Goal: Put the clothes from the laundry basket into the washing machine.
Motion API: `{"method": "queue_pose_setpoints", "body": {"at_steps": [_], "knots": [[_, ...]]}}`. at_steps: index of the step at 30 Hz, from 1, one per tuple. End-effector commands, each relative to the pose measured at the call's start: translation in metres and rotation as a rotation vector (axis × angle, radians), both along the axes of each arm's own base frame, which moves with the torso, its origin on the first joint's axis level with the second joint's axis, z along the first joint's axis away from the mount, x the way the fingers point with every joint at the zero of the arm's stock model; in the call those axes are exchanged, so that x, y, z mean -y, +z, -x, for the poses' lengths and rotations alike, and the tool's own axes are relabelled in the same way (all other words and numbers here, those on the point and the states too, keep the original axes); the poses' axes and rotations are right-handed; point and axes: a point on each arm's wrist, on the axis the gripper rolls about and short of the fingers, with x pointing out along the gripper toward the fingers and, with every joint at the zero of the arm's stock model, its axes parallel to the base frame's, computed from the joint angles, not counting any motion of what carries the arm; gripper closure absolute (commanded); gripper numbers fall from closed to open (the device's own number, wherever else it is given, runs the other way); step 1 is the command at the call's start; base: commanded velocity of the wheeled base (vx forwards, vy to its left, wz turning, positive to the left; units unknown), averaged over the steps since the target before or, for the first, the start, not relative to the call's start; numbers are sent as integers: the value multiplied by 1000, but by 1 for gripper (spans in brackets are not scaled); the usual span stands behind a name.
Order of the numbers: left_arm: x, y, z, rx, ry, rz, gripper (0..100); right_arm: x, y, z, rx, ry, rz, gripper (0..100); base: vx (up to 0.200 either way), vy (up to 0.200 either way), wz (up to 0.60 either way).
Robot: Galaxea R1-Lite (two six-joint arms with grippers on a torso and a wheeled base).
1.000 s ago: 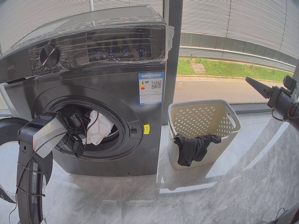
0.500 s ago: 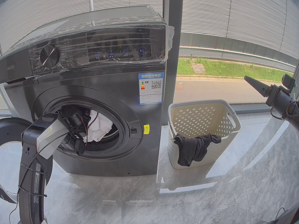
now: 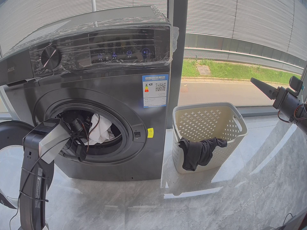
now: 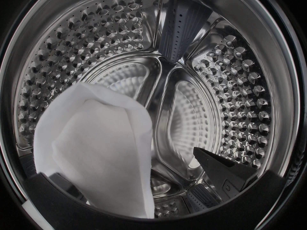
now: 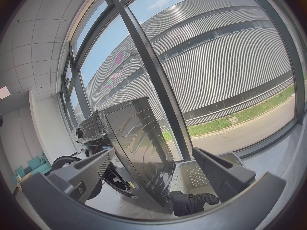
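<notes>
Washing machine (image 3: 105, 80): front-loader standing on the floor, its round door (image 3: 8, 134) swung wide open to the robot's left.
Drum (image 4: 204, 80): bare perforated steel, apart from the one white item at its mouth.
White garment (image 4: 96, 138): at the drum opening, bunched and draped over one side of the left gripper (image 4: 150, 154), not yet lying on the drum floor.
Left gripper, jaws: apart. One finger shows bare and the other is hidden under the white cloth, so the cloth looks hung on it rather than pinched.
Right gripper (image 5: 152, 152): held high, well to the right of the basket, jaws apart and holding nothing.
Laundry basket (image 3: 204, 104): pale plastic, on the floor just right of the machine.
Black garment (image 3: 198, 152): slung over the basket's near rim, half inside and half hanging down the outside.
Change over the last second: the left gripper has opened its jaws wide on the white garment, the arm barely moving. The right arm shifted slightly and then held.
Meaning for the task: the white item is at the point of delivery but probably needs a shake or a withdrawal to drop free. The black item is the one left to fetch.
</notes>
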Motion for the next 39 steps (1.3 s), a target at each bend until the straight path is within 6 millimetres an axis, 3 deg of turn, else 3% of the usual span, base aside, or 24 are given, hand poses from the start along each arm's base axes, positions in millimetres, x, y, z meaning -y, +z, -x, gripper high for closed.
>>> {"method": "queue_pose_setpoints", "body": {"at_steps": [1,6,9,11,15,17,21,24,27,31,35,36,38,39], "knots": [[0,1,0,9,1,-1,0,0,0,1,1,1,0,0,0,0,0],[0,-4,3,-17,-1,-27,0,0,1,0,2,1,-1,0,0,0,0],[-4,-47,21,-264,-14,-127,0,0,0,0,0,1,0,0,0,0,0],[-4,-54,25,-287,-12,-152,0,0,0,1,1,1,0,0,0,0,0],[3,-31,15,-128,-85,-163,0,0,1,1,1,1,-4,0,0,0,0],[18,-14,9,-29,-192,-185,0,0,0,1,-1,1,-4,0,0,0,0],[22,-26,3,-34,-200,-190,0,0,1,1,2,1,-4,0,0,0,0],[19,-21,-4,0,-162,-172,0,0,1,2,1,0,-7,0,0,0,0],[16,-30,1,-58,-148,-188,0,2,0,1,-1,-6,-4,0,0,0,0],[16,-39,27,-182,-158,-214,0,2,0,-1,1,-7,0,0,0,0,0],[12,-36,65,-311,-162,-221,0,2,0,0,1,-7,0,0,0,0,0],[11,-37,67,-319,-161,-221,0,2,0,0,1,-7,0,0,0,0,0],[10,-30,106,-417,-177,-226,0,1,0,0,1,-5,0,0,0,0,0],[10,-29,110,-426,-179,-227,0,2,0,0,0,-7,0,0,0,0,0]]}}
